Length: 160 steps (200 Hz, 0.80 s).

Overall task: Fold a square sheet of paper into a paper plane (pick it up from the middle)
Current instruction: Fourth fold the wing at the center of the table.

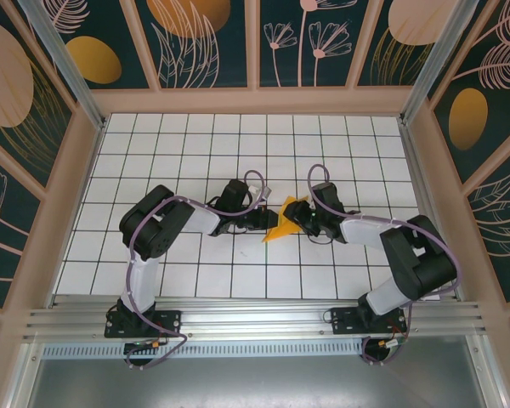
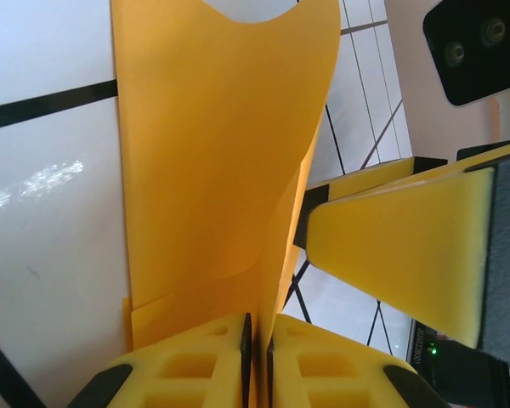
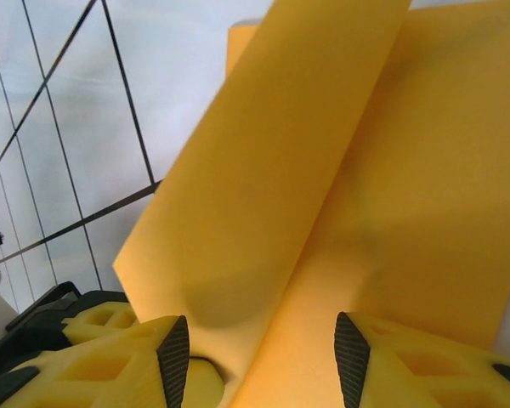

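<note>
The square sheet of paper [image 1: 284, 221] is orange-yellow and folded into a pointed wedge, held just above the tiles at the table's middle. My left gripper [image 1: 263, 220] is at its left side. In the left wrist view the left gripper [image 2: 257, 361] is shut on the paper [image 2: 221, 153], pinching its near edge while the sheet rises ahead in a curved fold. My right gripper [image 1: 303, 218] is at the paper's right side. The right wrist view has the right gripper [image 3: 263, 361] open, its pads [image 3: 175, 357] standing either side of the paper's raised fold [image 3: 272, 195] without pressing it.
White gridded tiles [image 1: 238, 153] cover the table, enclosed by dark patterned wall panels [image 1: 34, 93]. The right gripper's yellow finger [image 2: 408, 246] sits close on the right in the left wrist view. Both arm bases [image 1: 144, 321] stand at the near rail.
</note>
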{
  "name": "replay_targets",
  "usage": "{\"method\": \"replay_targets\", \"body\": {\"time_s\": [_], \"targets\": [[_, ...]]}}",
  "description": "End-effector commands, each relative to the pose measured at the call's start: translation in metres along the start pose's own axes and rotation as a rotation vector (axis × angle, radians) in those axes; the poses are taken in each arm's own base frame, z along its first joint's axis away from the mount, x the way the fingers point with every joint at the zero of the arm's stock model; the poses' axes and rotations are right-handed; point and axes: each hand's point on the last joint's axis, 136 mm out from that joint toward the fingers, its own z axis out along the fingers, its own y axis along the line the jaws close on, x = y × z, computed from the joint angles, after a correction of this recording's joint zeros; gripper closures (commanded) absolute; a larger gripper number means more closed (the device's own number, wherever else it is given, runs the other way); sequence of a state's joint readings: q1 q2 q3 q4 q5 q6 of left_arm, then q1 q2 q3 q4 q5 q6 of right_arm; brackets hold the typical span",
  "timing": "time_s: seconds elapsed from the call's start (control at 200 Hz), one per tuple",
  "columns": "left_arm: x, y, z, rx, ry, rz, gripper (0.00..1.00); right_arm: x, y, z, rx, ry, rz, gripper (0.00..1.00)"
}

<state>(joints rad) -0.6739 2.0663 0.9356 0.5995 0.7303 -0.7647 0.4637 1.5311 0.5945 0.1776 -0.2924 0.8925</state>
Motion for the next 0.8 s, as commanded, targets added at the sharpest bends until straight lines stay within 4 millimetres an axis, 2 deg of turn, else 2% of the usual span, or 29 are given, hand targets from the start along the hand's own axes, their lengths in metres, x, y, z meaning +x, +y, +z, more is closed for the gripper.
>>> {"method": "replay_targets", "body": {"time_s": [0.0,0.235,0.42,0.796], "targets": [[-0.007,-0.005,0.002,0.035,-0.006,0.005,0.84,-0.004,0.004,0.005,-0.011,0.009,0.0,0.48],[-0.006,-0.007,0.001,0.041,-0.006,0.003,0.79,-0.002,-0.008,0.013,0.05,0.034,0.037,0.49],[-0.008,-0.009,-0.003,0.032,-0.02,0.011,0.7,0.001,-0.019,0.014,0.111,0.043,0.074,0.48],[-0.009,-0.008,-0.026,-0.061,-0.099,0.055,0.61,0.004,-0.024,0.013,0.139,0.059,0.099,0.48]]}}
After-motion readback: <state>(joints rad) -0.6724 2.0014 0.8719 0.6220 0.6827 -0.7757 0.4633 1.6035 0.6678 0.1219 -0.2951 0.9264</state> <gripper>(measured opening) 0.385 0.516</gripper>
